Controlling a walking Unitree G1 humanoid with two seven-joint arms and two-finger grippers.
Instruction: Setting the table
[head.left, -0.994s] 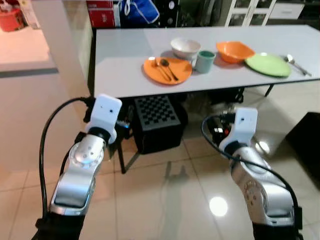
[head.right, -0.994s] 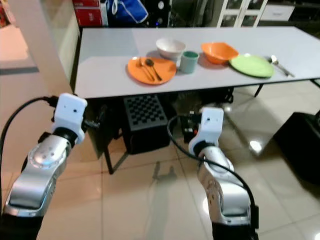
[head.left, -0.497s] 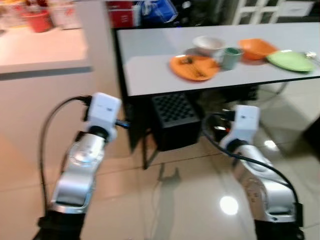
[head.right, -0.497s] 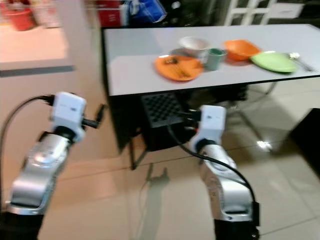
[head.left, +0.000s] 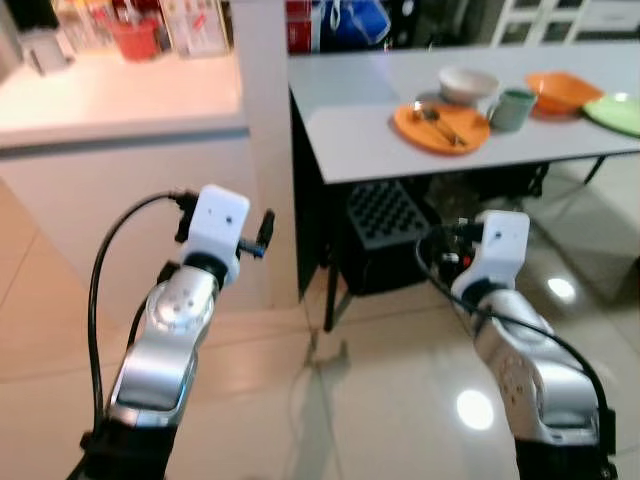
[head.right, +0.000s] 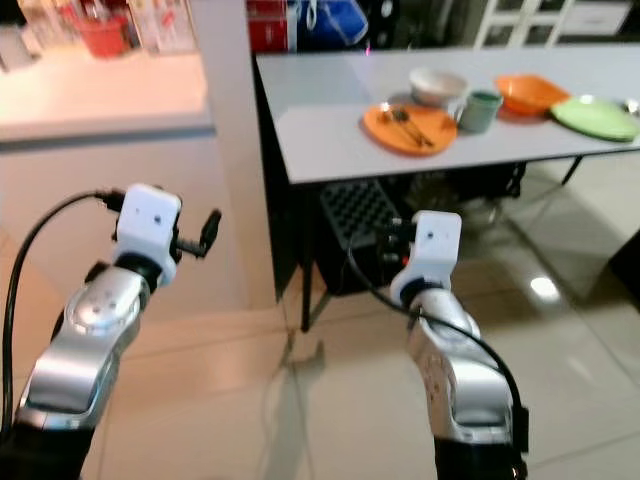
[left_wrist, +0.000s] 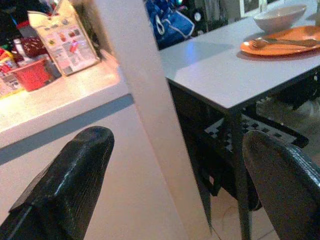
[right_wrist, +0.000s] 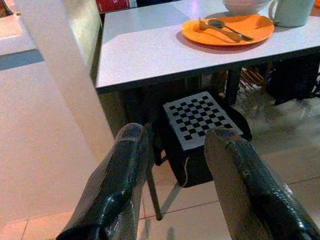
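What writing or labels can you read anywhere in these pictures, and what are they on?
No text can be read.
Printed packet on the counter: print too small and blurred.
Red box behind the table: blurred white marks, illegible.
Red tub: no legible label.

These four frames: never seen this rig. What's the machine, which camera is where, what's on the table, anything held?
A walking humanoid with two silver arms. The two wide pictures come from its head, looking down; the other two from its wrists, looking along the black fingers. The left claw and right claw are both open and hold nothing. On the grey table ahead: an orange plate with a fork and spoon, a white bowl, a green mug, an orange bowl and a green plate. A checkered box sits underneath.
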